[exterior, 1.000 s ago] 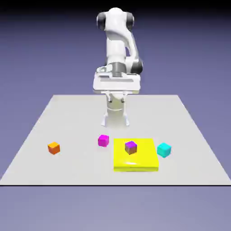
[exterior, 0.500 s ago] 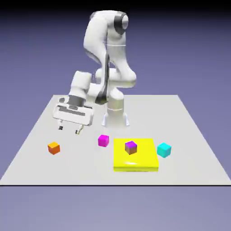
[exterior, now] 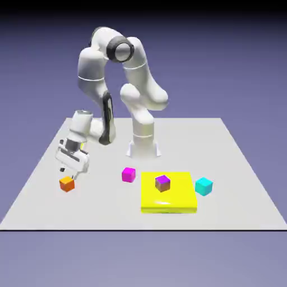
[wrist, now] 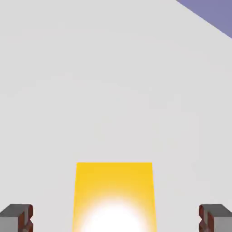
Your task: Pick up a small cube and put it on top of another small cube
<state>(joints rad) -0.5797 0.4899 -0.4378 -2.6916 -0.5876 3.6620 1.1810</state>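
The small orange cube (exterior: 66, 184) lies on the table at the exterior view's left. My gripper (exterior: 68, 173) hangs just above it, open, with nothing held. In the hand view the orange cube (wrist: 113, 197) shows large between the two grey fingertips (wrist: 16, 218), which stand wide apart at the bottom corners. A purple-topped small cube (exterior: 162, 183) sits on a flat yellow block (exterior: 168, 203).
A magenta cube (exterior: 128, 175) lies left of the yellow block, a cyan cube (exterior: 203, 186) at its right edge. The robot's base (exterior: 143, 143) stands behind them. The table's left edge (exterior: 39, 162) runs close to the orange cube.
The arm swung from the table's middle to the exterior view's left and came down over the orange cube. The jaws opened wider. No cube has moved.
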